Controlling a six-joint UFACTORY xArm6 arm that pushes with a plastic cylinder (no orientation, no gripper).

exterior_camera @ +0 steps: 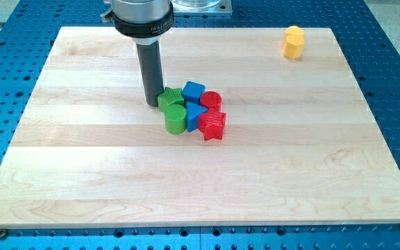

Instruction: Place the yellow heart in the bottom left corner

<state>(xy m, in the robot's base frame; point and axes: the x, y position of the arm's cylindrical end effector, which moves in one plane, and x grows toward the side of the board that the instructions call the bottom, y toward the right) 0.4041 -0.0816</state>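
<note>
A yellow block (293, 42) sits near the board's top right corner; its shape reads as hexagon-like from here, and no clear yellow heart shows. My tip (153, 103) rests on the board at the view's upper middle, touching the left side of a green block (170, 98). That block belongs to a tight cluster with a green cylinder (176, 120), a blue cube (193, 92), a blue triangular block (196, 114), a red cylinder (211, 101) and a red star-like block (212, 126). The yellow block lies far to the right of my tip.
The wooden board (82, 173) lies on a blue perforated table (394, 42). The arm's dark collar (142, 21) hangs over the board's top edge.
</note>
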